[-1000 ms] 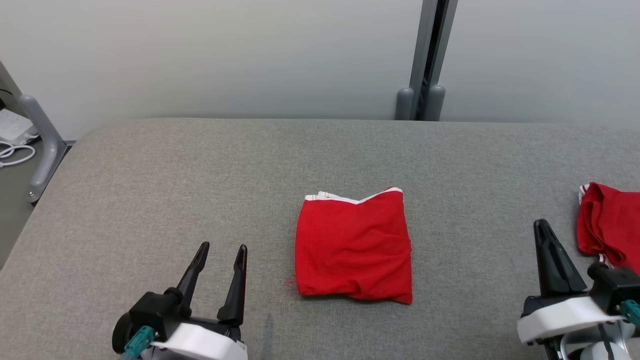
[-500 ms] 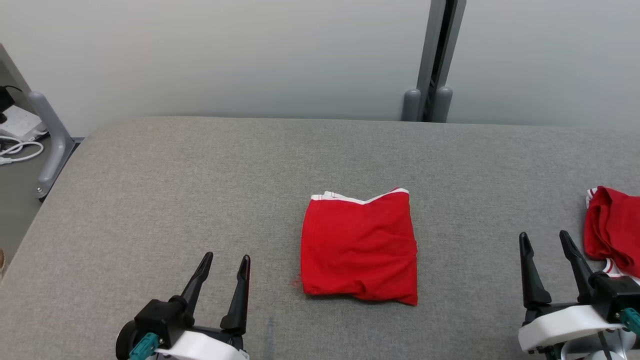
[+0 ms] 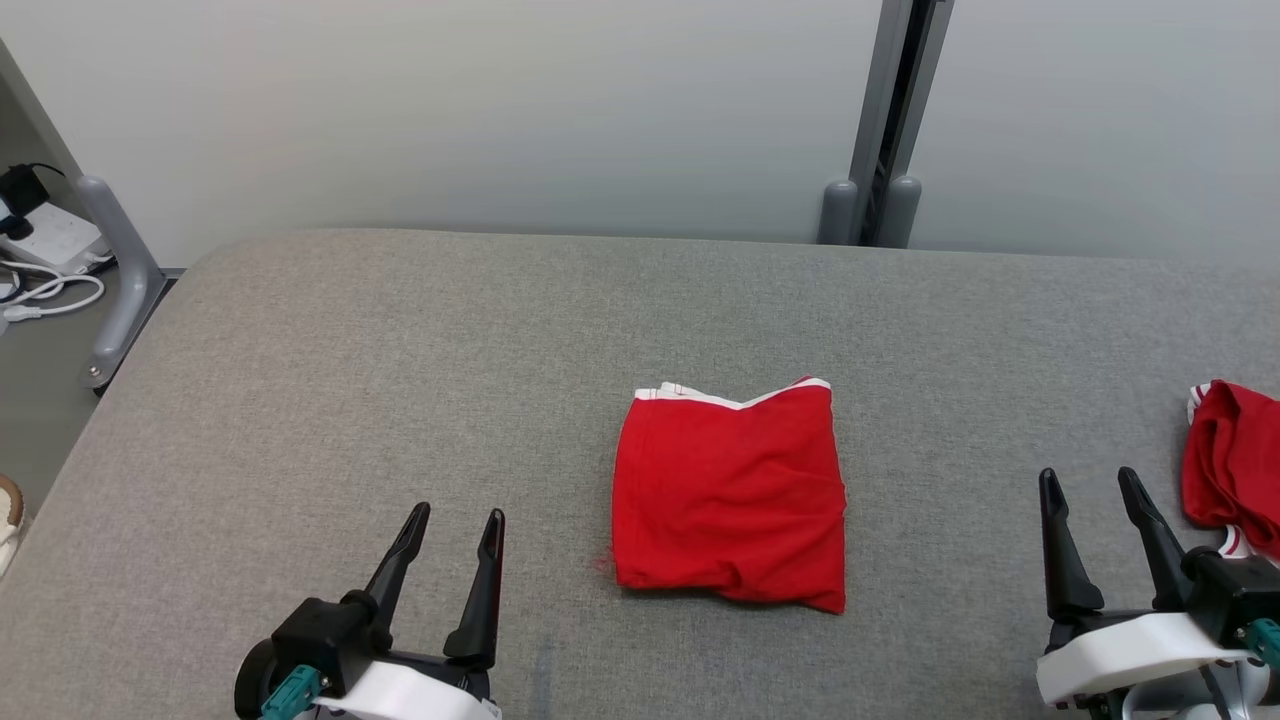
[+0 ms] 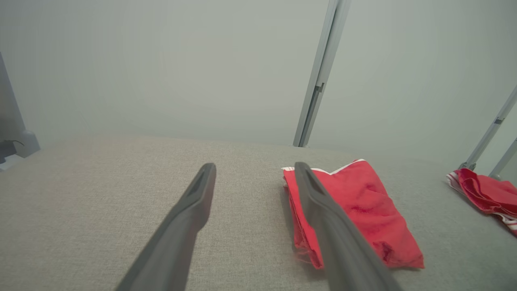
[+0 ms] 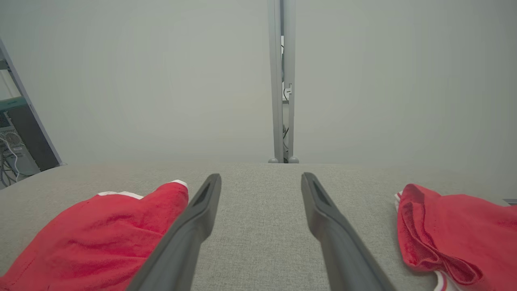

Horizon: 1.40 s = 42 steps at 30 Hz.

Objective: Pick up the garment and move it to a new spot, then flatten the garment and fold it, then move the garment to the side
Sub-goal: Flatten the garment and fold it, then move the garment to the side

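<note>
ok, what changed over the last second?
The right gripper opened from shut, holding nothing. The head view also shifted slightly, which is camera motion. The left gripper stayed open, and the folded garment and the second red garment farther right lay unmoved.

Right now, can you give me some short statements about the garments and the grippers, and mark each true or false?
1. The folded red garment lies on the grey surface between the left gripper and the right gripper. True.
2. The left gripper is shut on the folded red garment. False: it is open, empty and apart from it.
3. A second red garment lies bunched to the right of the right gripper. True.
4. The right gripper is shut. False: its fingers stand apart and hold nothing.
5. The folded red garment has blue trim. False: the trim along its far edge is white.
</note>
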{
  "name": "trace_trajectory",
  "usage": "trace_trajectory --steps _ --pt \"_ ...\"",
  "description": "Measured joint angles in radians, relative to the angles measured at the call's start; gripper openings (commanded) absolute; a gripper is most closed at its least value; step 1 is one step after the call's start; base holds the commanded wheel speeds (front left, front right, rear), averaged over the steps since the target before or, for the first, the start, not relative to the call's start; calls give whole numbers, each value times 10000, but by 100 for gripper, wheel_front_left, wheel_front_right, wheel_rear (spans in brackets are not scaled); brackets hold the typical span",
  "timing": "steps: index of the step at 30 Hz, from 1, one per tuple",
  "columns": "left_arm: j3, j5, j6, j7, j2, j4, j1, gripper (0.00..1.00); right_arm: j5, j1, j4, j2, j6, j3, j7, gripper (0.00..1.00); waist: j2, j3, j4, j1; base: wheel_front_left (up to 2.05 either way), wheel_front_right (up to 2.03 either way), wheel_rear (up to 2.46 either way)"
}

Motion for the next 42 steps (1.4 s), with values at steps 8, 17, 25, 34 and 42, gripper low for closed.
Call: trace_trajectory --steps 8,17,25,34,42 --pt "-44 -13 0 0 0 0 1 100 94 -2 90 4 0 -21 0 100 0 -34 -35 0 0 0 0" --pt "-199 -17 -4 0 2 -25 -240 100 2136 -805 1333 -470 0 2224 0 100 0 415 39 0 0 0 0" --pt "-510 -25 -12 0 -2 284 -775 100 6882 -2670 2184 -2021 0 5260 1862 100 0 1332 561 0 0 0 0" --pt "-648 -15 -6 0 4 366 -1020 100 9931 -3591 2305 -3237 0 6717 3440 100 0 1749 1244 0 0 0 0" --pt "-830 -15 -4 0 4 324 -1186 100 11079 -4240 2625 -3448 0 7497 3883 100 0 1966 1601 0 0 0 0"
